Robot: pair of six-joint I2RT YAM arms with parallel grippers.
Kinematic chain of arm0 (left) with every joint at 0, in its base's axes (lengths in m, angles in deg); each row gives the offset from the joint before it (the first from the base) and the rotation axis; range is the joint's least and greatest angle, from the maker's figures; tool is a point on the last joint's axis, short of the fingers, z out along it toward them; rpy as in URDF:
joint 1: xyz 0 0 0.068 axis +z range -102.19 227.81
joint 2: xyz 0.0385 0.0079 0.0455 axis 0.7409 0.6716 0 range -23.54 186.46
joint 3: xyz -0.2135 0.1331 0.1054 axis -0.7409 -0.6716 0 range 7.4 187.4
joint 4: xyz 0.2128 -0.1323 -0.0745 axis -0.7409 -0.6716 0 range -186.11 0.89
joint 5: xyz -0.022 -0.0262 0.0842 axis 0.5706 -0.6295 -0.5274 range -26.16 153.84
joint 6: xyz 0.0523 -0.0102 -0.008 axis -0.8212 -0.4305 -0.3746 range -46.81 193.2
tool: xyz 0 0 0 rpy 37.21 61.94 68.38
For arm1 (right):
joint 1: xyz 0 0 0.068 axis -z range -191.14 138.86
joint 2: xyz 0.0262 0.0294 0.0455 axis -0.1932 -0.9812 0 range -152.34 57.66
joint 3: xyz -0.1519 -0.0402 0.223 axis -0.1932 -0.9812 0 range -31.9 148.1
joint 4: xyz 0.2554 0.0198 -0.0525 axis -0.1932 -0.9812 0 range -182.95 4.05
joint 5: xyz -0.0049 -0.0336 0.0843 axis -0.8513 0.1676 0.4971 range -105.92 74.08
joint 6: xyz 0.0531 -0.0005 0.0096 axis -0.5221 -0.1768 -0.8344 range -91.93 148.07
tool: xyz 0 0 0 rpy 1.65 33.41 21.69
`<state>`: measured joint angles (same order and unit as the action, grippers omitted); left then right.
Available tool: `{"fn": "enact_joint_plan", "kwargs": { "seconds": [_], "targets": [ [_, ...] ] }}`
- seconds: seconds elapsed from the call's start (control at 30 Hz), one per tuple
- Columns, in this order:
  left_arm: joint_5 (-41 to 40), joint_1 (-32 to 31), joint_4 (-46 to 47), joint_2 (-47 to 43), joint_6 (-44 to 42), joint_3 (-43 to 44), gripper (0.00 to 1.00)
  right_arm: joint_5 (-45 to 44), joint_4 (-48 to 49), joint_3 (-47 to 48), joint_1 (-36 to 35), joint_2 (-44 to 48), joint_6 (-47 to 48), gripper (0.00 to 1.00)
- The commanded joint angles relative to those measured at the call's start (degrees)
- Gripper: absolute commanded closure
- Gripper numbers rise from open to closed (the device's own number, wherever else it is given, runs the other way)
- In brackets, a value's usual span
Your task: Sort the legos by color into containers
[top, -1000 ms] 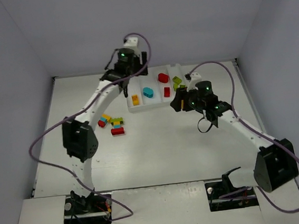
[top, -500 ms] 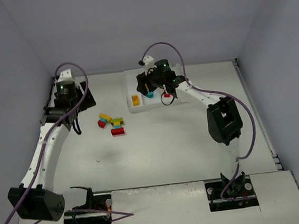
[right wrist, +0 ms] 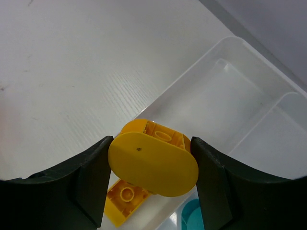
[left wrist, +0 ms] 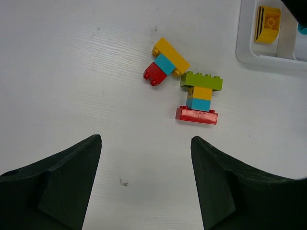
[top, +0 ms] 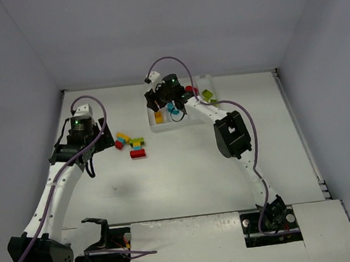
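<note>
Right end effector (right wrist: pixel 152 163) shifted left since the earlier frame, now over the white tray's (right wrist: pixel 225 52) leftmost compartment, pinching a yellow rounded brick (right wrist: pixel 153 165) above a second yellow brick (right wrist: pixel 124 196), left end effector (left wrist: pixel 146 167) spread wide, empty, above the bench (left wrist: pixel 72 72), multicolour stacks (left wrist: pixel 199 98) ahead.

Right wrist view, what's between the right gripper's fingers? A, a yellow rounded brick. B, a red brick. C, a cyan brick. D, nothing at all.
A: the yellow rounded brick sits pinched between both fingers of the right gripper, over the white tray.
</note>
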<state>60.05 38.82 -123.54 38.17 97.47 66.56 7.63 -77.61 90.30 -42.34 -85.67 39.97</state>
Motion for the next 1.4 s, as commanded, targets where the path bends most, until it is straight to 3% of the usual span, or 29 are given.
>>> {"fn": "enact_joint_plan", "kwargs": {
  "seconds": [0.0,0.03,0.13,0.33,0.57,0.7,1.03,1.2,1.37],
  "targets": [
    [1.33,0.03,2.62,-0.89,-0.02,0.87,0.31,-1.75,3.35,5.16,-0.18,-0.28,0.93,0.59],
    [1.94,0.03,2.62,-0.63,0.07,0.79,0.31,-1.93,3.44,5.51,-0.18,-0.72,0.84,0.50],
    [3.61,-0.15,2.71,0.34,0.51,0.61,0.31,-2.72,3.96,4.99,-0.18,-0.29,0.58,0.35],
    [3.79,-2.43,2.80,2.27,2.09,0.96,0.30,-2.20,5.02,2.53,-0.18,3.66,-0.48,0.17],
    [-2.43,-11.72,1.48,5.95,5.52,2.98,0.30,-5.96,5.81,-8.00,0.00,15.60,-2.76,0.16],
    [-8.76,-15.96,0.95,10.61,7.71,5.61,0.30,-9.66,5.99,-23.00,0.61,29.11,-6.00,0.17],
    [-11.59,-17.55,2.70,28.35,10.44,12.38,0.30,-15.81,4.93,-58.34,2.11,60.86,-15.67,0.17],
    [-11.94,-17.37,3.85,33.73,10.36,15.19,0.31,-15.90,4.85,-69.09,2.20,74.12,-18.58,0.17],
    [-11.77,-17.37,3.59,38.74,11.15,17.57,0.44,-16.87,3.97,-74.72,2.37,82.31,-19.55,0.17]
  ]
}}
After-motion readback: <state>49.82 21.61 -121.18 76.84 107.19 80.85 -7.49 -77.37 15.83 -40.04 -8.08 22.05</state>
